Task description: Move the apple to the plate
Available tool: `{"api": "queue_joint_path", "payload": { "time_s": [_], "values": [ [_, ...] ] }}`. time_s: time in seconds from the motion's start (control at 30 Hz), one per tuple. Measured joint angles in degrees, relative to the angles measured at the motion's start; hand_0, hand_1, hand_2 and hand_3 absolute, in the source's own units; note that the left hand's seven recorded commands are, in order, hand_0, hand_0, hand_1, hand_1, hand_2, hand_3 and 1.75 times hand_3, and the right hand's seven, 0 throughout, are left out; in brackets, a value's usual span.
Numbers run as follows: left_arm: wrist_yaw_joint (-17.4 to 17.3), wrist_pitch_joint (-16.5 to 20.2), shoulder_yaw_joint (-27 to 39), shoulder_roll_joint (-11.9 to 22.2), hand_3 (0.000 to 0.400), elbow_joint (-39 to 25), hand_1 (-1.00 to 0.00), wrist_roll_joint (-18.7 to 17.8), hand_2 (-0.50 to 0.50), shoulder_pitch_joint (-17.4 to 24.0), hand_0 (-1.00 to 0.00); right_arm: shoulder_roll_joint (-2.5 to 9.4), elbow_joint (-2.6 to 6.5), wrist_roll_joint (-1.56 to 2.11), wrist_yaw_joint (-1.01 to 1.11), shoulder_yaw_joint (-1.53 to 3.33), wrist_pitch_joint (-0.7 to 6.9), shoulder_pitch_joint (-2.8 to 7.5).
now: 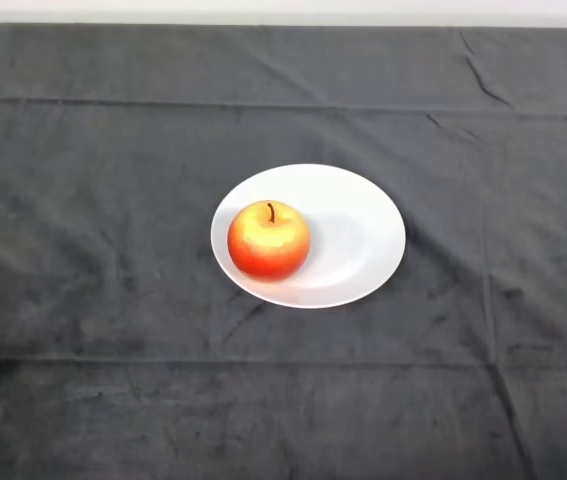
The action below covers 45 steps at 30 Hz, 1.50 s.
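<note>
Dark creased cloth (113,400) over table, red-yellow apple (269,240) upright on white plate's (363,240) left side, pale wall strip (283,10) behind.

A dark grey cloth (113,300) covers the table and fills nearly the whole head view. It is rumpled, with long creases running across it from side to side, one near the far edge and another nearer the front, and shorter wrinkles toward the far right corner and down the right side. Beyond the far edge of the cloth runs a narrow pale strip (283,10) along the top of the view.
</note>
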Motion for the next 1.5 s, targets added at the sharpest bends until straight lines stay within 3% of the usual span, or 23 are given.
{"api": "queue_joint_path", "payload": {
  "time_s": [0.23,0.63,1.5],
  "values": [
    [0.2,-4.3,2.8,-1.3,0.0,7.3,0.0,-1.2,0.0,-1.7,0.0,0.0,0.0,0.0,0.0,0.0,0.0,0.0],
    [0.5,-7.1,6.9,-2.0,0.0,16.7,0.0,-3.1,0.0,-7.3,0.0,0.0,0.01,0.0,0.0,0.04,0.0,0.0],
    [-1.9,-9.2,9.7,-2.0,0.0,24.0,0.0,-3.6,0.0,-11.2,0.0,-0.01,0.05,0.0,0.0,0.03,0.0,0.0]
  ]
}}
